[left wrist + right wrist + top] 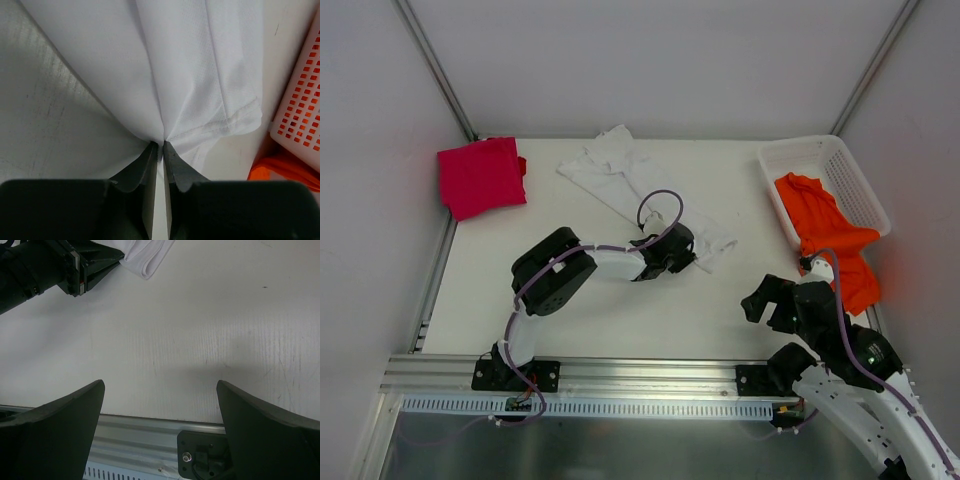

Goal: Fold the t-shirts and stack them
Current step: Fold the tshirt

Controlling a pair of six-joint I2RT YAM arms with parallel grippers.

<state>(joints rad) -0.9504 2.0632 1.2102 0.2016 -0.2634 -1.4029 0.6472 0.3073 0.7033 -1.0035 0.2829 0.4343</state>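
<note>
Covering most of the overhead view, the white tabletop [470,290] is being shared by three t-shirts and a basket. The white t-shirt [620,180] is being shown as a long, rumpled band, laid diagonally from the far middle towards the near right. The white plastic lattice basket [850,180] is being seen at the far right corner. The bright orange t-shirt [820,215] is being carried partly inside it, with its lower part being draped over the basket's near end onto the tabletop. The magenta-red t-shirt [480,178] is being seen as a roughly square bundle at the far left corner, well apart from the other two. The near-right end of the white t-shirt is being pinched by the left fingers [159,149]. They are being pressed almost together on a gathered fold of cloth, with creases fanning out from the tips. The right fingers [780,298] are being held spread wide over bare tabletop near the front rail [620,372], with nothing between them, well to the left of the hanging edge of the orange t-shirt.
</note>
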